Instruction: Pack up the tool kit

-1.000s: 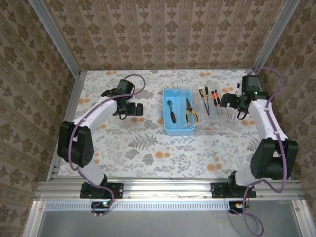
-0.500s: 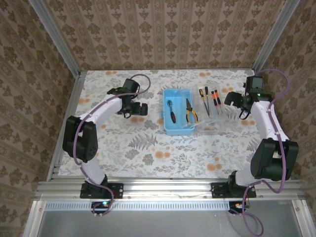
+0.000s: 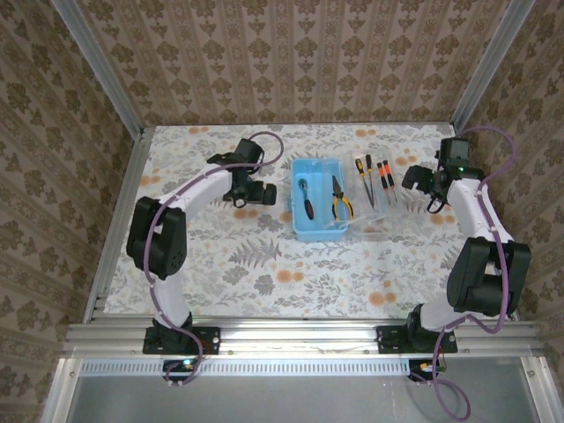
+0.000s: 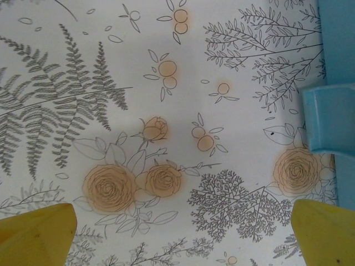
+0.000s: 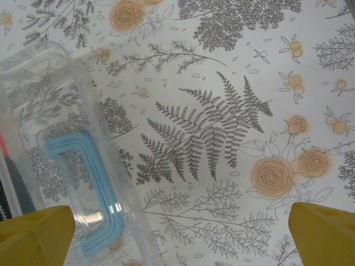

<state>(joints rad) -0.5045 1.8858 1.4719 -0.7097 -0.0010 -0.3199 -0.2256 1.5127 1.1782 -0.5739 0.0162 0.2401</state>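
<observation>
The light-blue case [image 3: 317,231] lies open in the middle of the table, its clear lid [image 3: 377,222] folded out to the right. Inside the case lie yellow-handled pliers [image 3: 341,204] and a dark-handled tool [image 3: 306,199]. Two red-black and two yellow-black screwdrivers [image 3: 371,180] rest on the lid. My left gripper [image 3: 256,196] hovers open just left of the case, whose blue edge [image 4: 328,117] sits at the right of the left wrist view. My right gripper [image 3: 414,181] is open just right of the lid, and the lid's blue handle [image 5: 83,194] is beside its left finger.
The table carries a floral cloth [image 3: 264,256]. Wallpapered walls and aluminium posts [image 3: 480,62] close it in at the back and sides. A metal rail [image 3: 300,335] runs along the near edge by the arm bases.
My left arm has swung right, bringing its open gripper close to the case's left side. The right gripper has shifted only slightly. The tools have not moved.
</observation>
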